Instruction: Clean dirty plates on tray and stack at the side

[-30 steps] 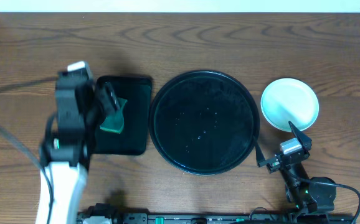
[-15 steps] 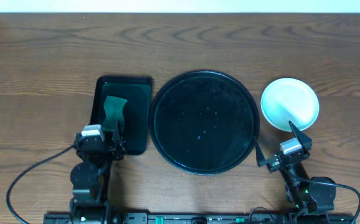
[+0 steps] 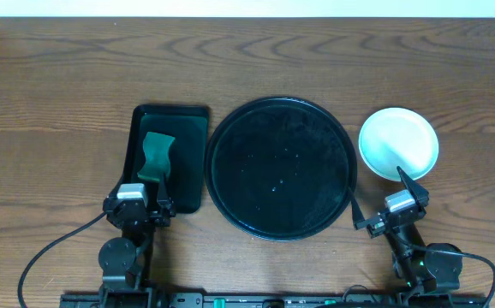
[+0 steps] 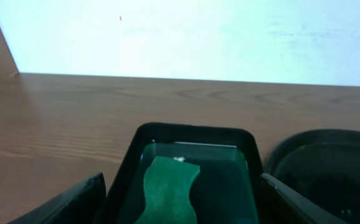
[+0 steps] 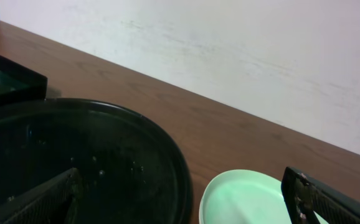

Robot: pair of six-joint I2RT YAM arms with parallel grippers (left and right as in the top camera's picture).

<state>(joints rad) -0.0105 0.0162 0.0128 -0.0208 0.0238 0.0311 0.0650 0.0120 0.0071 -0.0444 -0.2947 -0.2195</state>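
Note:
The round black tray (image 3: pixel 230 128) lies at the table's middle with no plates on it; it also shows in the left wrist view (image 4: pixel 329 168) and the right wrist view (image 5: pixel 74 155). A pale round plate (image 3: pixel 399 143) sits on the table right of the tray, and looks mint-green in the right wrist view (image 5: pixel 248 196). I cannot tell whether other plates lie under it. My left gripper (image 3: pixel 138 205) is open and empty at the front of the rectangular tray. My right gripper (image 3: pixel 380 198) is open and empty, just in front of the plate.
A smaller rectangular black tray (image 3: pixel 187 120) lies left of the round tray and holds a green sponge (image 3: pixel 156 156), seen between my left fingers (image 4: pixel 74 202) in the left wrist view (image 4: pixel 167 186). A pale wall runs behind the table's far edge.
My left arm has drawn back from over the rectangular tray to its front end, leaving the sponge lying in that tray. The right arm has not moved.

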